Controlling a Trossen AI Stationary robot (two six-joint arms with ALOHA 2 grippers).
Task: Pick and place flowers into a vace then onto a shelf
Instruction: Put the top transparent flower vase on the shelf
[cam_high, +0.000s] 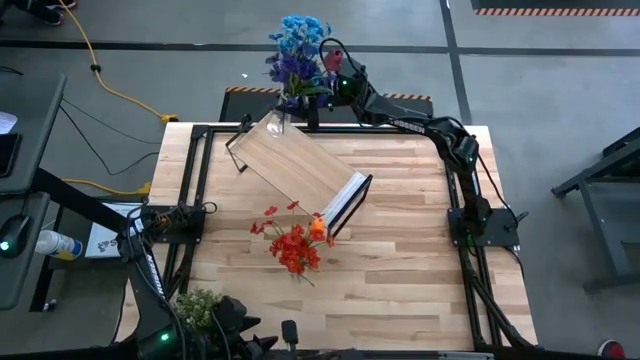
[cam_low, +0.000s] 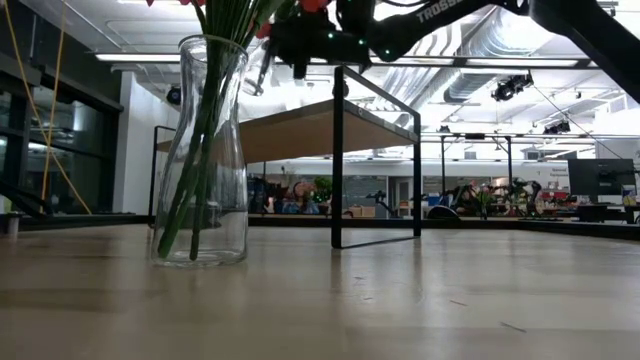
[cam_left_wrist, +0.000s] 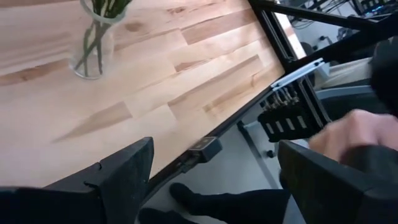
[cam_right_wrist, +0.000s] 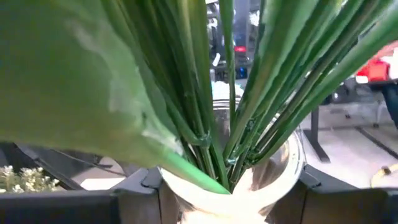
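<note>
My right gripper (cam_high: 325, 92) is at the table's far edge, shut on a clear glass vase (cam_high: 278, 122) that holds blue and purple flowers (cam_high: 300, 50). The vase is at the far left corner of the shelf (cam_high: 300, 165), a light wood board on a black frame that stands askew mid-table. Whether the vase's base touches the board I cannot tell. A second vase (cam_low: 200, 150) with red and orange flowers (cam_high: 295, 245) stands on the table nearer the front. My left gripper (cam_left_wrist: 214, 162) hangs open over the table's near edge, with nothing between its fingers. My right gripper holds the vase by its neck (cam_right_wrist: 280, 171), just under the rim, one finger (cam_right_wrist: 140, 186) on each side of the glass. The fingers come about level from the table's right. The vase stays upright, with the green stems rising out of it in front of the camera.
A bushy pale-green clump (cam_high: 200, 305) sits by my left arm at the near left corner. Black frame rails (cam_high: 195, 180) run along the table's sides. A person's hand (cam_left_wrist: 354, 130) shows beside my left gripper, off the table's near edge. A yellow cable (cam_high: 110, 85) lies on the floor.
</note>
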